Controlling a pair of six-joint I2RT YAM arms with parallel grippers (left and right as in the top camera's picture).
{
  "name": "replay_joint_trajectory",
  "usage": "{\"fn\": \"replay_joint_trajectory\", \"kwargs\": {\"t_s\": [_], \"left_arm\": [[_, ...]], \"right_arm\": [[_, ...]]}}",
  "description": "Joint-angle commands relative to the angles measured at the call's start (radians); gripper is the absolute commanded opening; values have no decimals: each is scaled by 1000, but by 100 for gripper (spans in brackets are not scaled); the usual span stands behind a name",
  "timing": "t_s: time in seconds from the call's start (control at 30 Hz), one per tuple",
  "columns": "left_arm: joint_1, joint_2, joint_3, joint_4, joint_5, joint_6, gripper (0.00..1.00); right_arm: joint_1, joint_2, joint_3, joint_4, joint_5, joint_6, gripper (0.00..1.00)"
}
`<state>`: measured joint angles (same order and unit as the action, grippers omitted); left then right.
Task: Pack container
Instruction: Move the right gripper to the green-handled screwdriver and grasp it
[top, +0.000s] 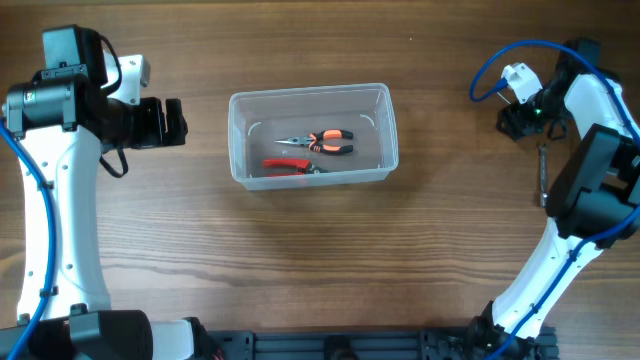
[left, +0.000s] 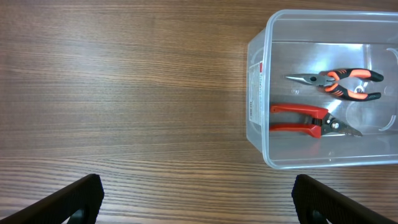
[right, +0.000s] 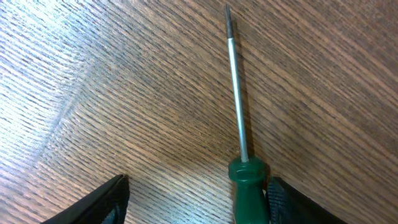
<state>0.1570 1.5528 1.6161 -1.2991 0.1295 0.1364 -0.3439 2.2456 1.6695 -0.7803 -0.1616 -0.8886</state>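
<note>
The clear plastic container (top: 240, 140) stands at the table's middle. It holds orange-and-black needle-nose pliers (top: 327, 141) and a red-handled cutter (top: 288, 166). In the left wrist view the container (left: 256, 93) is at the upper right, with the pliers (left: 339, 82) and the cutter (left: 305, 119) inside. My left gripper (top: 176, 122) is open and empty, left of the container, and its fingers (left: 199, 202) are over bare wood. My right gripper (top: 532, 128) is open at the far right. In the right wrist view a green-handled screwdriver (right: 249, 186) lies between its fingers (right: 196, 199), against the right finger.
A thin metal tool lies on the wood beside the right arm's black link (top: 595, 180). A blue cable (top: 490, 75) loops by the right wrist. Wooden table top (top: 440, 260) all around.
</note>
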Motion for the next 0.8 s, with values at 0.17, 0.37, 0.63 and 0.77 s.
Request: {"fn": "replay_joint_trajectory", "kwargs": {"t_s": [0.17, 0.37, 0.63, 0.77], "left_arm": [[-6, -6, 15, -1, 19, -10, 100], [-6, -6, 15, -1, 19, -10, 100], [-6, -6, 15, -12, 19, -10, 100], [-6, -6, 15, -12, 19, -10, 100]], "right_arm": [[3, 56, -34, -10, 4, 28, 51], [2, 56, -34, -23, 4, 27, 38], [2, 56, -34, -27, 3, 27, 17], [2, 56, -34, -28, 3, 27, 10]]}}
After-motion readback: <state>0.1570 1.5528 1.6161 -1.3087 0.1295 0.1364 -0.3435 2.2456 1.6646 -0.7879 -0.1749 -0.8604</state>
